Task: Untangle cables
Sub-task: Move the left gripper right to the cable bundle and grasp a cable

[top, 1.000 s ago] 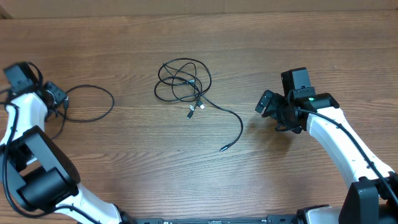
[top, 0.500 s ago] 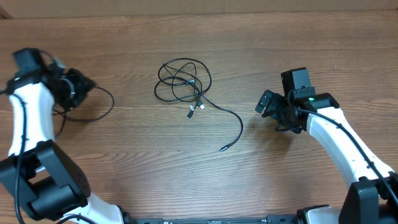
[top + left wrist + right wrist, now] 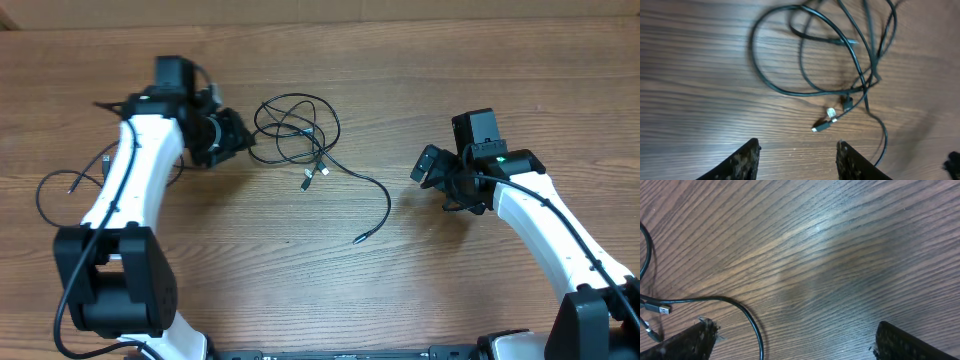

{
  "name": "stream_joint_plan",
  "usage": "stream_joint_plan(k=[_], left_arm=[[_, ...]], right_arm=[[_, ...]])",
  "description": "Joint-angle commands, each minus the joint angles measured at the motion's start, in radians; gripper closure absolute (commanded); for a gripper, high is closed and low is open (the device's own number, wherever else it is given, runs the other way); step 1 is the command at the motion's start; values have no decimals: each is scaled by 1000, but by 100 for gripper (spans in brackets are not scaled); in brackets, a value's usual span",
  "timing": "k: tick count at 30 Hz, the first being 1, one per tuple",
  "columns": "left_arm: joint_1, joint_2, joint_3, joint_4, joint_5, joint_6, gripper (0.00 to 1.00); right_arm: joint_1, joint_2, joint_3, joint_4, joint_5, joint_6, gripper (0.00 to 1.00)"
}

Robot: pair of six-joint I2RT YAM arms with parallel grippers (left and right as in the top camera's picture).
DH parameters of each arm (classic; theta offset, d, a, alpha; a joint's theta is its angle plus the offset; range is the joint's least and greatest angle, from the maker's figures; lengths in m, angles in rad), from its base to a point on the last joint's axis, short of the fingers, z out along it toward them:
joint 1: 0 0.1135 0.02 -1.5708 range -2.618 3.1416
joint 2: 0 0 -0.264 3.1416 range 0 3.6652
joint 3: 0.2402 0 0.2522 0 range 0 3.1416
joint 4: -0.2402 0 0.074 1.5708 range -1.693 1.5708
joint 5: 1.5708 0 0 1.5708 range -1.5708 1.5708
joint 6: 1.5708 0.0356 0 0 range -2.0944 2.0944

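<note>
The cables form a tangle of thin black loops (image 3: 295, 130) at the table's middle. Two small plug ends (image 3: 315, 176) lie just below it, and a long tail curves right to a tip (image 3: 362, 238). My left gripper (image 3: 240, 140) is open just left of the tangle. In the left wrist view the loops (image 3: 810, 60) and a silver-white plug (image 3: 830, 114) lie ahead of the left gripper (image 3: 799, 150), with nothing between its fingers. A separate thin cord (image 3: 40, 200) lies at the far left. My right gripper (image 3: 430, 165) is wide open over bare wood, with the tail (image 3: 747, 320) in its view.
Wood-grain table (image 3: 460, 60) all around. The left arm's white links (image 3: 120, 190) stretch from the front-left base towards the tangle. The right arm (image 3: 545, 215) reaches in from the front right.
The left arm has swung from the far left edge rightwards up to the tangle, its jaws opening slightly. The separate cord has not moved. The right arm has not moved.
</note>
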Motion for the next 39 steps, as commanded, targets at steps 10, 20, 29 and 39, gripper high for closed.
stream_joint_plan(k=[10,20,29,39], left_arm=[[-180,-6,8,10,-154,-98,46],[-193,5,7,24,-171,-191,46],[-206,7,6,29,-187,-215,38],[-213,7,6,60,-187,-216,41]], right_arm=[[-3,6,4,3,6,3,0],[-3,6,4,3,6,3,0],[-3,6,4,3,6,3,0],[-3,6,4,3,6,3,0]])
